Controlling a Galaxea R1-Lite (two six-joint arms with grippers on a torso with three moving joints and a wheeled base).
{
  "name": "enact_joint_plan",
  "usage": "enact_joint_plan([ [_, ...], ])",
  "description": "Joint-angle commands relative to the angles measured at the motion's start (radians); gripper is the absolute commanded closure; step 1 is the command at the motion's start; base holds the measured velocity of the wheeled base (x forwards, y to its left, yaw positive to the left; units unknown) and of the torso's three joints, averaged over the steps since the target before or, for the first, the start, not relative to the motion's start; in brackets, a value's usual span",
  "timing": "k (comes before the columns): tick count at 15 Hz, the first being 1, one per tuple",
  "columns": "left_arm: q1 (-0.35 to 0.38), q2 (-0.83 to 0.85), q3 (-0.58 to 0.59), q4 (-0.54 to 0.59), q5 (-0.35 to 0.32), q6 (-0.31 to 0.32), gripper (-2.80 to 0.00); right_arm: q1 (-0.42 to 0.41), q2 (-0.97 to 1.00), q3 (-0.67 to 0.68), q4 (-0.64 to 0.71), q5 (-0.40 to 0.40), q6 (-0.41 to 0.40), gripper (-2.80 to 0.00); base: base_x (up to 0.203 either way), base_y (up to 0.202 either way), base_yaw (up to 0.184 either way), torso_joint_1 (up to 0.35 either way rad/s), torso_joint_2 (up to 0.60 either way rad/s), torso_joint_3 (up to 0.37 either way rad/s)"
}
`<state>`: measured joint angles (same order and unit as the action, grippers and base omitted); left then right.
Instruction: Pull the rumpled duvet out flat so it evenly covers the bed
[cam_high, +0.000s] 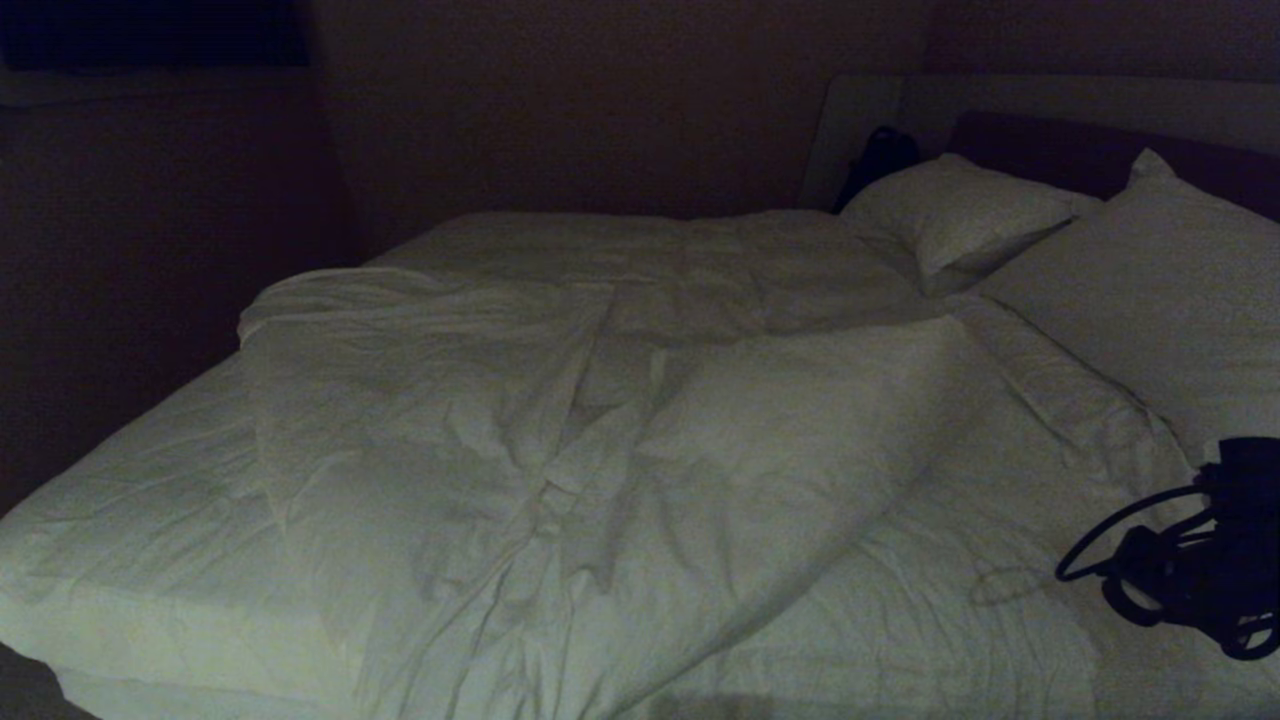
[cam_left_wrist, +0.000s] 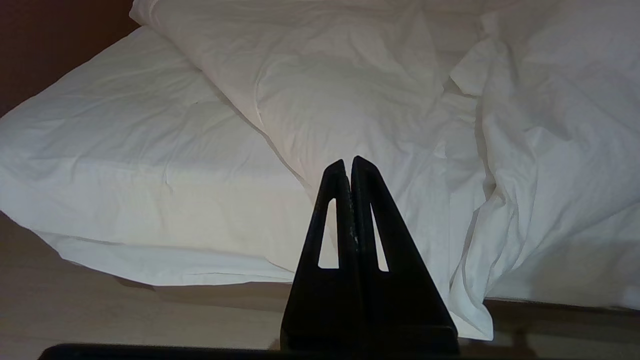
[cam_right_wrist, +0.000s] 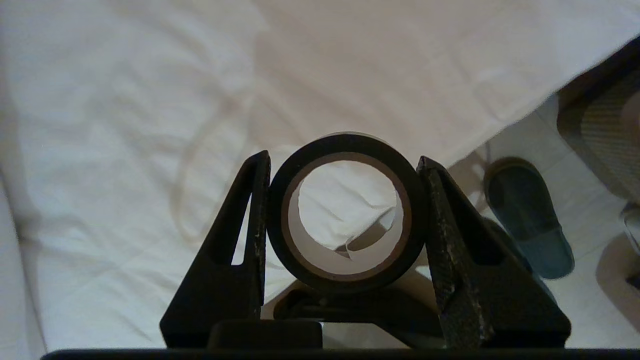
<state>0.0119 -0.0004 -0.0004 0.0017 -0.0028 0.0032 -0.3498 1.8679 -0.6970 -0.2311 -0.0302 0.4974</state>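
Far left: a bare strip of the bed (cam_high: 130, 520), sheet exposed, left uncovered by the duvet (cam_high: 640, 430) heaped toward the middle. Low at the foot corner, by the bed's edge: the left tool (cam_left_wrist: 349, 161), tips pressed together on nothing, aimed level at the hanging fabric and touching none of it. Looks parked, out of the way of any pull.

Centre: the duvet again (cam_left_wrist: 350, 100), folded back on itself into a long diagonal ridge, heavily creased, one flap spilling over the near edge. Covers the far side up to the pillows, not the near left corner. Judged far from flat; most of the spreading not yet done.

Right: two pillows, (cam_high: 960, 215) and (cam_high: 1170, 300), propped at the head end. Below them, just above the near right part of the bed, the right tool (cam_high: 1215, 560), with cables looping beside it. Clamped on a dark roll of tape (cam_right_wrist: 277, 220), fingers half-spread around its outside, hole facing the wrist camera, white cloth visible through it. Pointed down and slightly outward, over the bed's side, with a slipper (cam_right_wrist: 525, 220) on the floor beyond. Hard to grip fabric with the roll in the way; likely better suited to pushing or smoothing.
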Motion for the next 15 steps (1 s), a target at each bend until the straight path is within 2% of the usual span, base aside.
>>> enact_joint_plan([
  [1,0.000,0.000,-0.001,0.000,0.000,0.000,0.00,-0.014,0.007,0.001,0.001,0.001,0.003,0.00,0.000,0.000,0.000,0.000,0.00,0.000],
  [15,0.000,0.000,0.000,0.000,0.001,0.000,0.00,-0.066,0.008,0.040,-0.004,0.007,0.009,0.00,0.000,0.000,0.000,0.000,0.00,0.000],
])
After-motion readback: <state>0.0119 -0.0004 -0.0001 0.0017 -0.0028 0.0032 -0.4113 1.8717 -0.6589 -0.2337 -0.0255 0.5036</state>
